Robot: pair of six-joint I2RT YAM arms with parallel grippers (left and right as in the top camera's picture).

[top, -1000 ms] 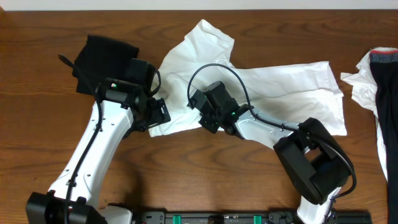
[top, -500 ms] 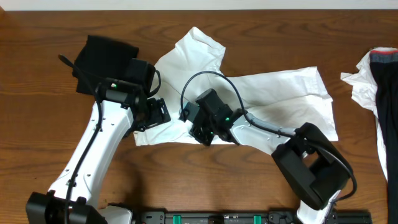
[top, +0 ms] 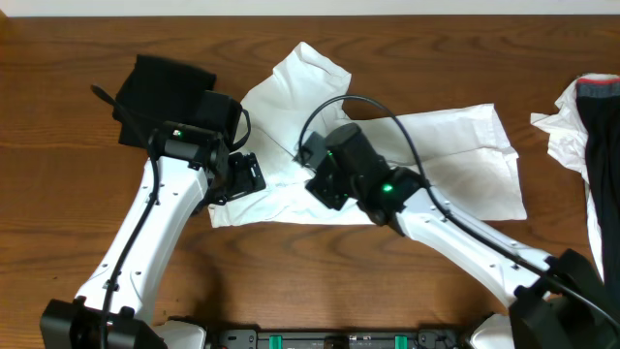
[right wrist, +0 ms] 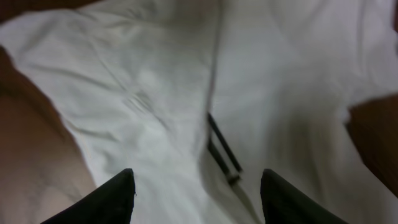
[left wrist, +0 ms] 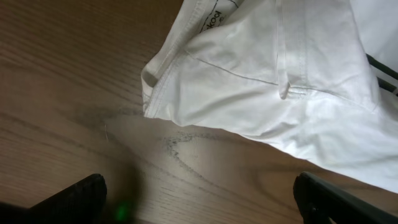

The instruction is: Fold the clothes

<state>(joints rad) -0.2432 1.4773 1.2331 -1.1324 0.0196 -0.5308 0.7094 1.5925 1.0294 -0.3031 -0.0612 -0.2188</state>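
Right claw (right wrist: 198, 175) open — over T-shirt (right wrist: 143, 87) (nothing held).

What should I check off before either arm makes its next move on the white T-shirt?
1. ok: left gripper is open and empty, fingers wide apart over bare table beside the edge of the white T-shirt.
2. ok: right gripper is open above the white T-shirt, with nothing between its fingers.
3. not ok: the white T-shirt is not flat; it is bunched and creased, with one part sticking out toward the far side.
4. cannot tell: which side of it faces up.
5. ok: white-and-dark garment at the right edge lies apart from it, bare wood between.
6. cannot tell: whether the black garment touches it; the left arm covers the gap.
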